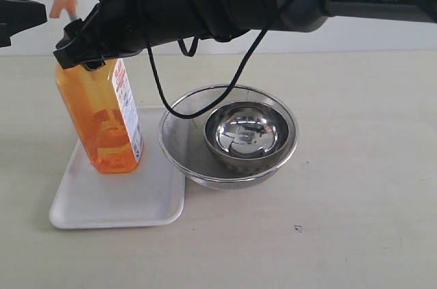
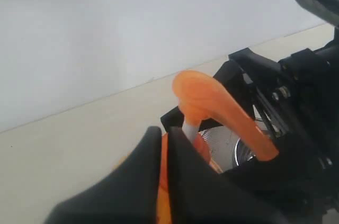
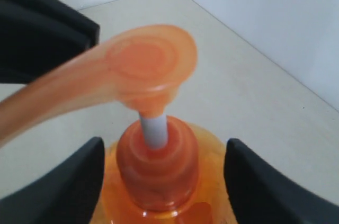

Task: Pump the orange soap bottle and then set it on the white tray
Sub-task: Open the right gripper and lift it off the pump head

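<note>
1. Orange job looks nearly closed out: the orange soap bottle (image 1: 102, 121) stands upright on the white tray (image 1: 123, 203), near its middle.
2. Placement looks done to me. Pumping can't be confirmed: the pump head (image 1: 63, 1) sits raised with white stem showing.
3. Right gripper (image 1: 72, 53) reaches across and straddles the bottle's collar just below the pump head, one finger each side. Fingers sit right at the plastic; can't tell if they're pressing or just clear.
4. Left gripper (image 1: 24, 14) hangs just beside the pump head, not touching it as far as I can see. It's nearly closed; the wrist view is blurred.
5. Left to do, by my read: right gripper lets go and backs off without tipping the bottle.
6. Containers: the tray carries only the bottle. Mesh bowl (image 1: 179, 145) sits touching the tray's right edge on the surface (image 1: 341, 221), with the steel bowl (image 1: 218, 149) nested inside it. Steel bowl shows reflections only. Bottle holds orange liquid; level unclear.
</note>
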